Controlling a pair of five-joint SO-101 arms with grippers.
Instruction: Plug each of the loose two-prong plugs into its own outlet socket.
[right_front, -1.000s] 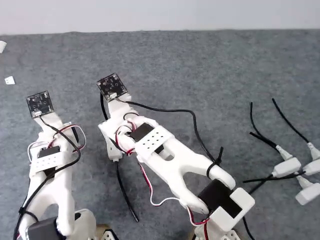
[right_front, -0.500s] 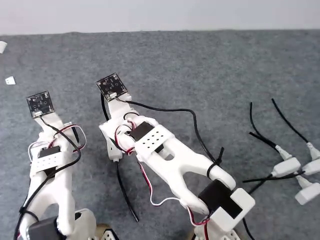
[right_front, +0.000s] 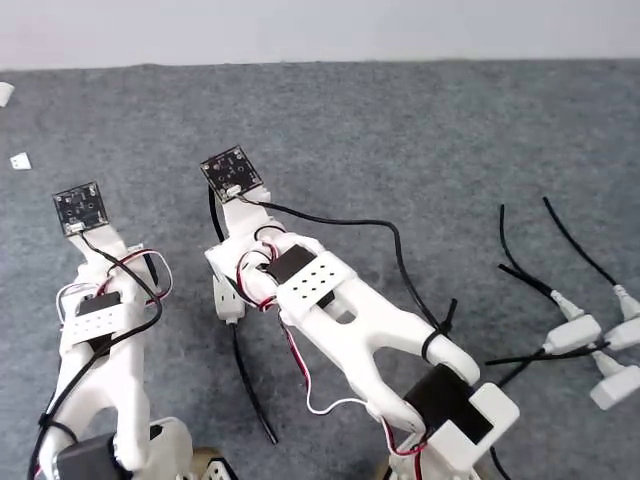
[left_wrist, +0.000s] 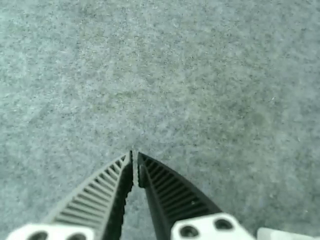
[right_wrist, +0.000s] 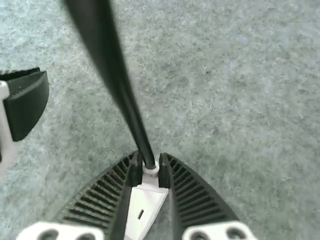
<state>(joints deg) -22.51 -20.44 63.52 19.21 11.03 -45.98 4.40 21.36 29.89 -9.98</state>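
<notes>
Two ribbed black right fingers (right_wrist: 187, 192) pinch a smooth white plug (right_wrist: 145, 197), its round black cord (right_wrist: 112, 75) running ahead; left fingers (left_wrist: 165, 187) meet at the tips, empty, above the fuzzy grey counter (left_wrist: 200, 75).

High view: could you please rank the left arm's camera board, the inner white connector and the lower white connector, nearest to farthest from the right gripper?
From the right gripper, holding a plug:
1. camera board on the left arm, on its left.
2. inner white connector, far to the right.
3. lower white connector, at the right edge.
</notes>
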